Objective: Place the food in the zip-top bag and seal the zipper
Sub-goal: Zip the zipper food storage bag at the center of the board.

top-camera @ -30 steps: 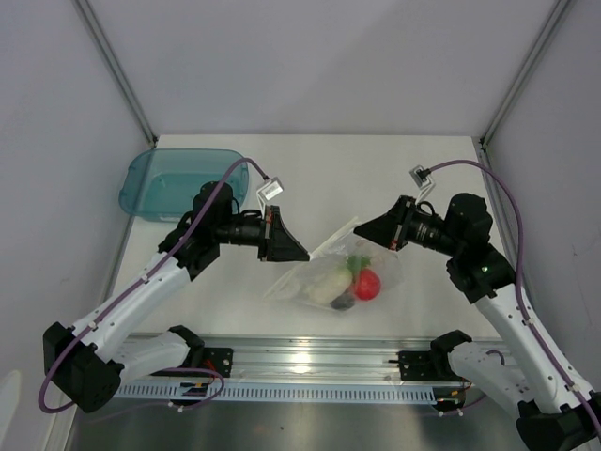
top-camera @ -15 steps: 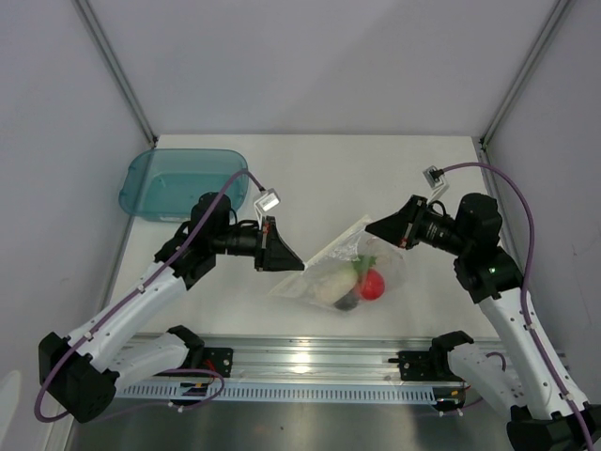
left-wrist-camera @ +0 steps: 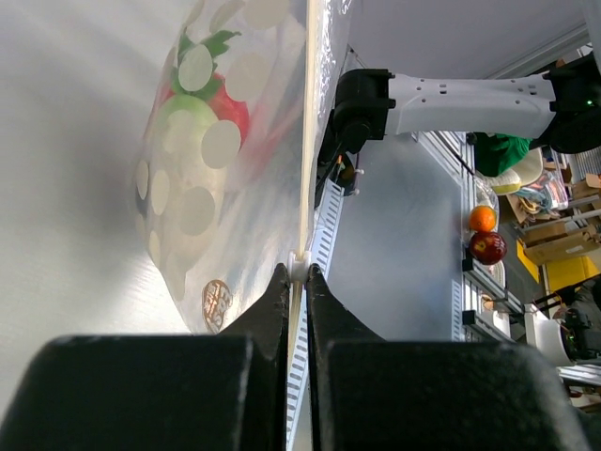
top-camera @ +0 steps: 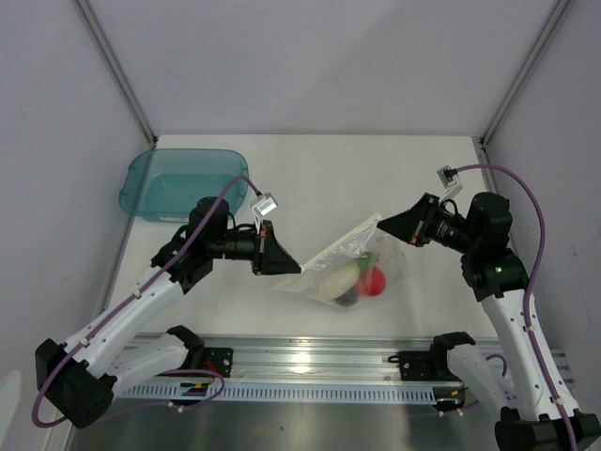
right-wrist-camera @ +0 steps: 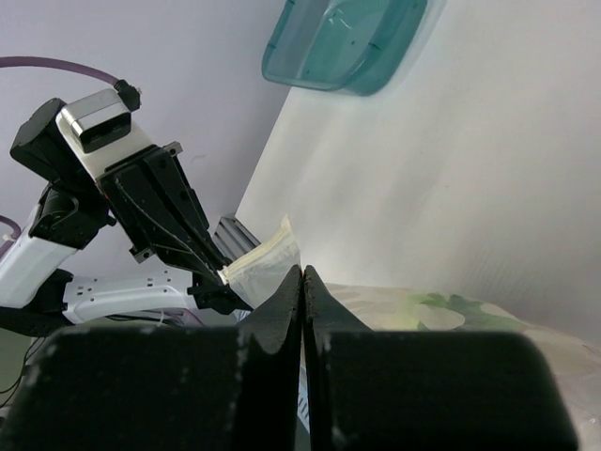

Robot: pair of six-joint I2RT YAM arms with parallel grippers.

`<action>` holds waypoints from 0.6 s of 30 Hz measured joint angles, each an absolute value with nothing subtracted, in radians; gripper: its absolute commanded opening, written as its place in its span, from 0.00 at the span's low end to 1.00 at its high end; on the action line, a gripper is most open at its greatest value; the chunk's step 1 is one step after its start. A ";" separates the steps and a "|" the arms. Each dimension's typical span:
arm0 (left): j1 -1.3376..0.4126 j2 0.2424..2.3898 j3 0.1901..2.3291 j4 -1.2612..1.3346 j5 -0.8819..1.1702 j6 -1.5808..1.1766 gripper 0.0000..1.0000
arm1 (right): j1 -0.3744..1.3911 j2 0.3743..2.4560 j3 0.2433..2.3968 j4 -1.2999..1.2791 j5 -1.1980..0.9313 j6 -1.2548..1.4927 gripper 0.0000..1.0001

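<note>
The zip-top bag (top-camera: 349, 265) hangs stretched between my two grippers above the table. Inside it are the food pieces: a white radish (top-camera: 335, 279), a red tomato (top-camera: 375, 280) and a dark piece (top-camera: 346, 301). My left gripper (top-camera: 297, 271) is shut on the left end of the zipper (top-camera: 338, 246). In the left wrist view the gripper (left-wrist-camera: 298, 271) pinches the zipper strip (left-wrist-camera: 306, 141), and the tomato (left-wrist-camera: 231, 109) shows through the plastic. My right gripper (top-camera: 380, 225) is shut on the bag's right top corner. In the right wrist view its jaws (right-wrist-camera: 301, 271) clamp the bag's edge (right-wrist-camera: 265, 261).
A teal tray (top-camera: 180, 178) stands at the back left of the table and also shows in the right wrist view (right-wrist-camera: 343, 42). An aluminium rail (top-camera: 310, 357) runs along the near edge between the arm bases. Grey walls close in both sides.
My right gripper has moved right and back, and the left one slightly towards the near edge. The bag's top edge has been drawn out longer, and the food has shifted right inside.
</note>
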State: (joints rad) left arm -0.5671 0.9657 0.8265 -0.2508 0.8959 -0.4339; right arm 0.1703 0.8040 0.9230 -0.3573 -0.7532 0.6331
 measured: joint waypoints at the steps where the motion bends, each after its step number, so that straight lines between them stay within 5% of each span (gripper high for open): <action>1: -0.567 0.963 0.824 -0.252 0.895 -0.434 0.01 | 0.164 0.804 0.923 -0.358 -0.758 0.633 0.00; 18: -0.567 0.911 0.773 -0.280 0.896 -0.424 0.01 | 0.134 0.806 0.923 -0.321 -0.805 0.659 0.00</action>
